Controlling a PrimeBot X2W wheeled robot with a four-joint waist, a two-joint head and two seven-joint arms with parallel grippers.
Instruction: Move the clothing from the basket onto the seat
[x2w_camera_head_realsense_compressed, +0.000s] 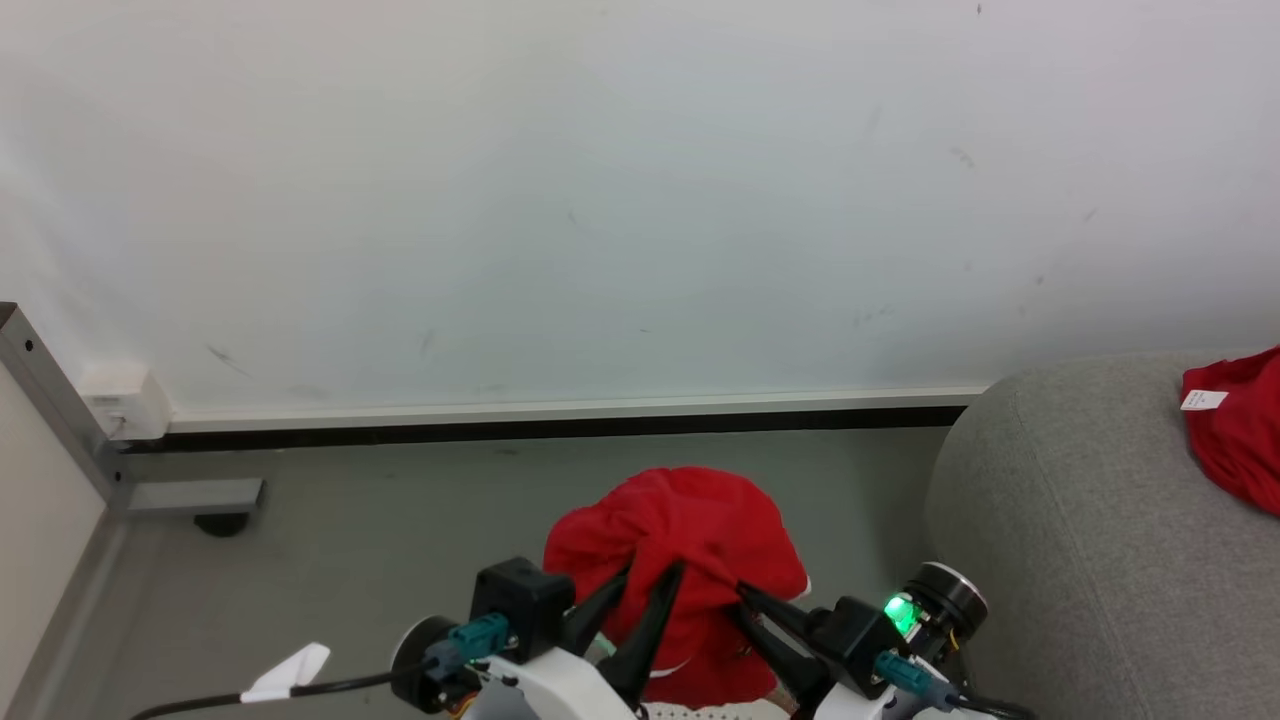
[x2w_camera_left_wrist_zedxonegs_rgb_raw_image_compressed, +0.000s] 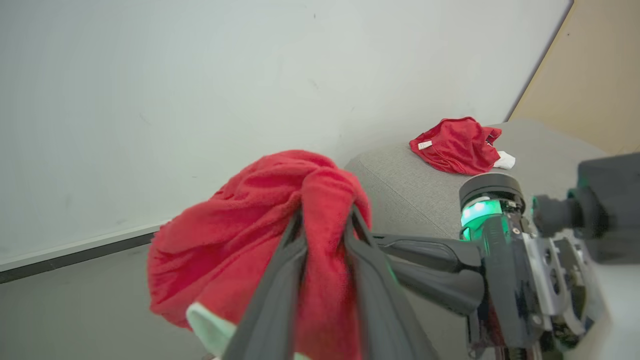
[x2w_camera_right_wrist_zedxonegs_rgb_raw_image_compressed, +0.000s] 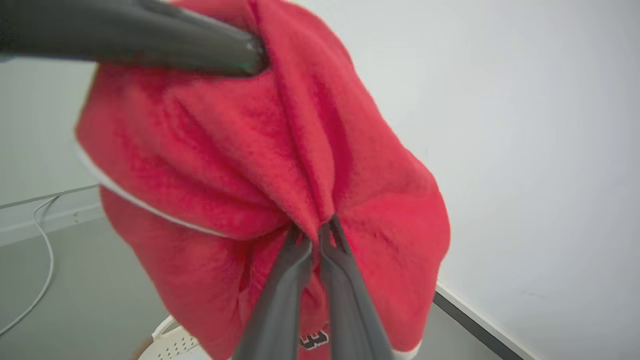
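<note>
1. Just beside the rounded corner of the seat (x2w_camera_head_realsense_compressed: 1060, 520), over the floor (x2w_camera_head_realsense_compressed: 400, 520): holding the red garment (x2w_camera_head_realsense_compressed: 680, 520) lifted and bunched, with the basket (x2w_camera_right_wrist_zedxonegs_rgb_raw_image_compressed: 175, 345) lying below it in the right wrist view.
2. Pinching a thick fold of it with the left gripper (x2w_camera_left_wrist_zedxonegs_rgb_raw_image_compressed: 325, 215), the cloth running down between the two fingers.
3. Nipping a thinner fold with the right gripper (x2w_camera_right_wrist_zedxonegs_rgb_raw_image_compressed: 310, 232), tips pressed almost together on the fabric.
4. Judging the step in hand as the carry across to the seat, already bearing a second garment (x2w_camera_head_realsense_compressed: 1235, 430) well back from the corner.
5. Doing it well, by this reading:
   - swinging both arms together toward the robot's right, avoiding tugging either fold free;
   - raising the bundle enough for clearing the seat's corner with the drooping lower edge;
   - letting go only over the cushion proper, not over its rim, and near rather than on top of the second garment.
6. Reading the bundle's lie: bulging away from the robot toward the wall (x2w_camera_head_realsense_compressed: 600, 200), draping over the fingertips.
7. Taking its long axis as running roughly from the pinched folds down to the white-trimmed lower edge, close to vertical; not telling which end is the collar, being too crumpled.
</note>
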